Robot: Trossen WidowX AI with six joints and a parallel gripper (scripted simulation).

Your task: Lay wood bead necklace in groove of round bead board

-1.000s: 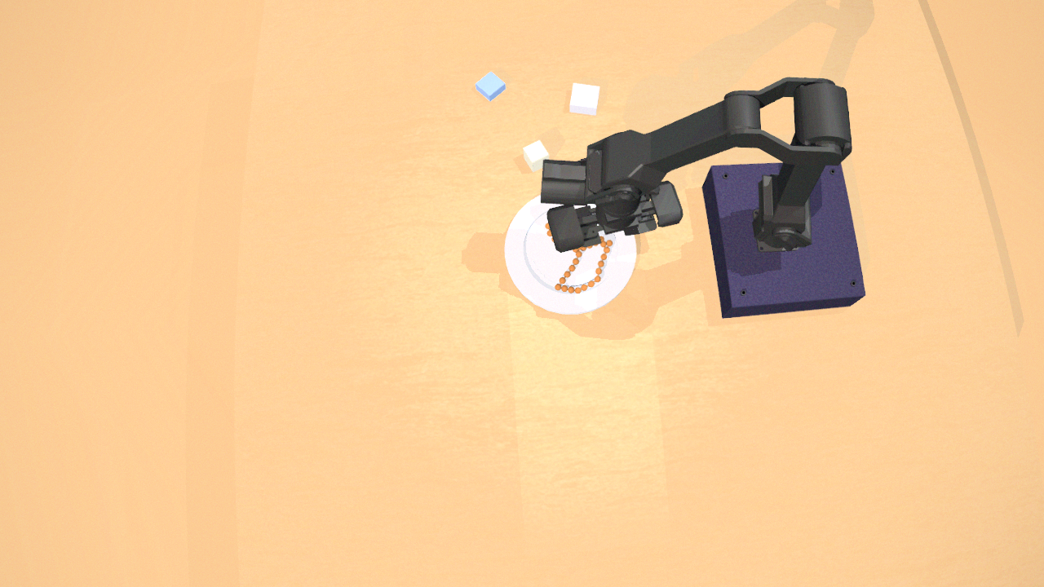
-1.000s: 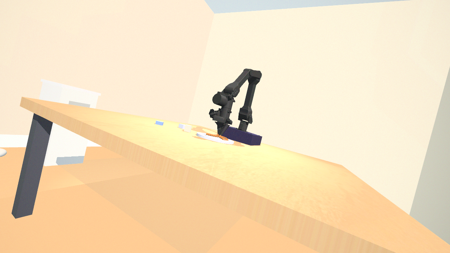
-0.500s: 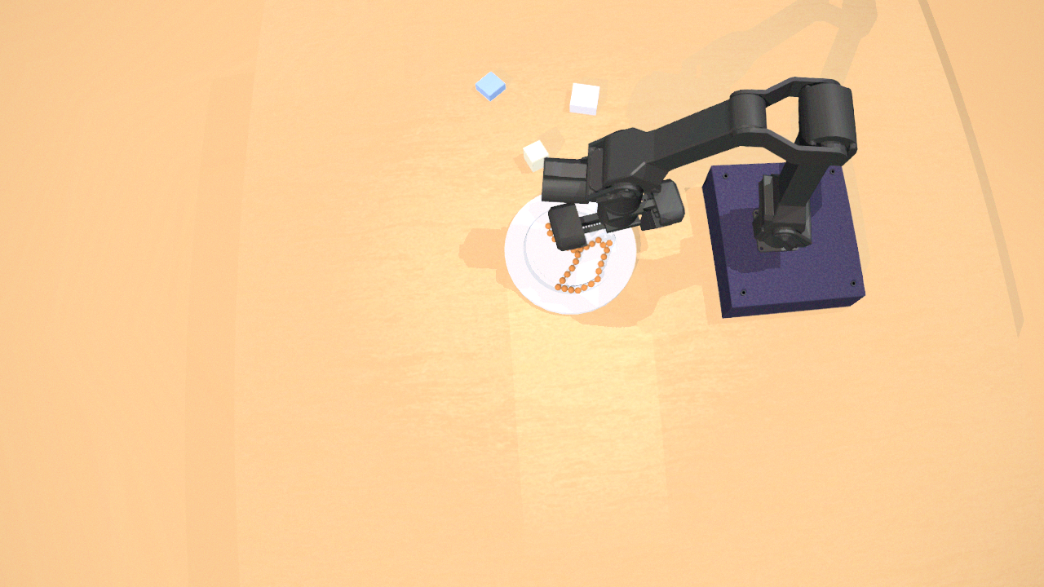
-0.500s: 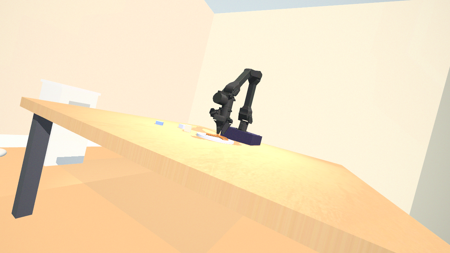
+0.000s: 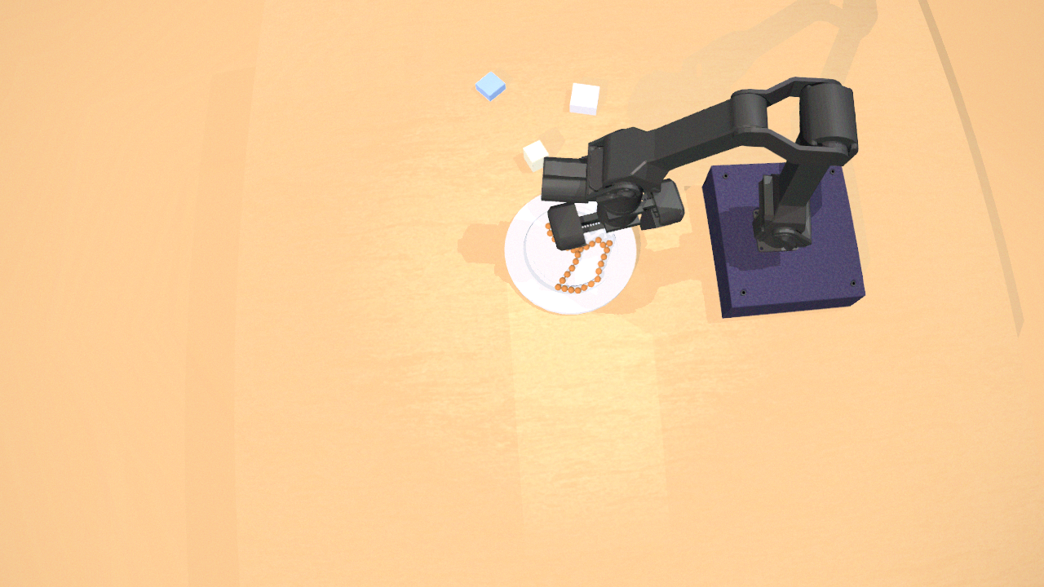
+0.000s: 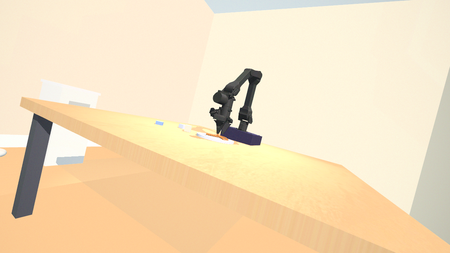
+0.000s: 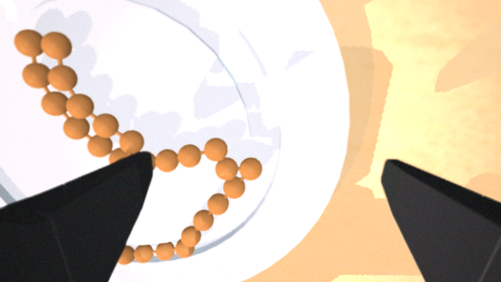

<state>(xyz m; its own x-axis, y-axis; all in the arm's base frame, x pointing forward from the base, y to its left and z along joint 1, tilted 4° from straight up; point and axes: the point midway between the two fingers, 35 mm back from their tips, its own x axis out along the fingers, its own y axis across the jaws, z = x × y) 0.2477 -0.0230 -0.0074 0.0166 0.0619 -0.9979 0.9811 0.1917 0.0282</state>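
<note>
The orange bead necklace lies bunched on the white round bead board. In the wrist view two strands run close together at upper left, then part into a loop at lower centre. A few beads at the bottom lie along the groove; the others in view lie inside the ring, across the board's middle. My gripper is open and empty, low over the board. Its left finger covers part of the necklace; its right fingertip is over the table beyond the rim.
A cream cube stands just behind the board. A white block and a blue block lie farther back. The arm's dark purple base is to the right of the board.
</note>
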